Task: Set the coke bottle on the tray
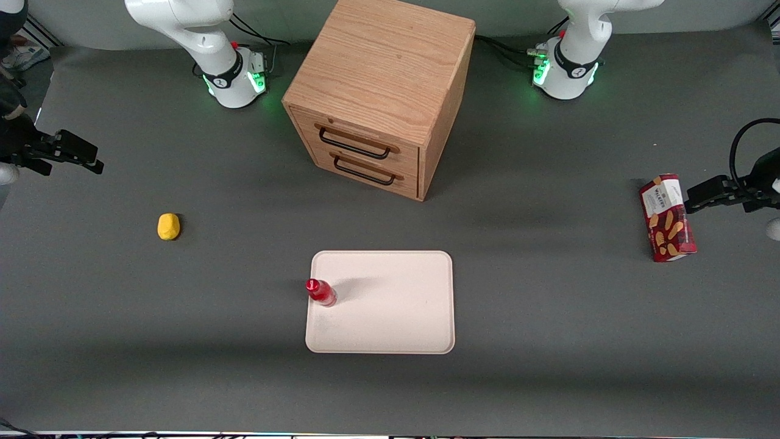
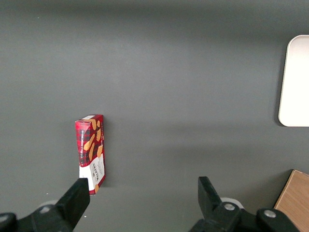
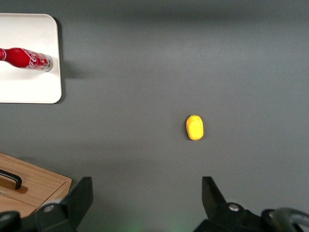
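Note:
The coke bottle (image 1: 320, 292), small and all red, stands upright on the tray (image 1: 390, 317), just inside the rim that faces the working arm's end. The right wrist view shows the coke bottle (image 3: 26, 59) with white lettering on the pale tray (image 3: 29, 89). My right gripper (image 1: 91, 160) hangs far off at the working arm's end of the table, well apart from the bottle and farther from the front camera than it. In its own wrist view the gripper (image 3: 147, 191) is open, with only bare grey mat between the fingers.
A wooden two-drawer cabinet (image 1: 381, 91) stands mid-table, farther from the front camera than the tray. A yellow lump (image 1: 169, 226) lies between my gripper and the tray. A red biscuit box (image 1: 667, 217) lies toward the parked arm's end.

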Controlling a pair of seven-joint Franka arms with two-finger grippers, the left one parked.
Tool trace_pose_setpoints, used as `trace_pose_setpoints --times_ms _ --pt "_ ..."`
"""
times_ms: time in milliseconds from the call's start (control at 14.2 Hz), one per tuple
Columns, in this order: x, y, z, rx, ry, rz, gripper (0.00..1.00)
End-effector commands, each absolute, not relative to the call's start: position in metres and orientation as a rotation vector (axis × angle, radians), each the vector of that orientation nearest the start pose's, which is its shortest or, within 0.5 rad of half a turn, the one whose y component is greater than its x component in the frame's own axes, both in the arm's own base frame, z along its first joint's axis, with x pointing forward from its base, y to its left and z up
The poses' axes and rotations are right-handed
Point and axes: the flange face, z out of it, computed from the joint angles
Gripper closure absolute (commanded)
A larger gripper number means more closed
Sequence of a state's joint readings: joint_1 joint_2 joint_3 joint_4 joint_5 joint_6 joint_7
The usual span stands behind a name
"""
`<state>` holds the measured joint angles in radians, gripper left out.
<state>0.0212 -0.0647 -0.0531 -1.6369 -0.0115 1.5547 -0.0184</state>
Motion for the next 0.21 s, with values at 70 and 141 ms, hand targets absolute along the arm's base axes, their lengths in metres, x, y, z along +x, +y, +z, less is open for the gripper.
trace_pose_setpoints --times_ms 70,141 --pt "0.5254 -0.0151 0.6305 -3.145 0.000 0.053 0.00" --pt "0.5259 -0.0150 0.6297 -3.145 0.000 0.056 0.00"
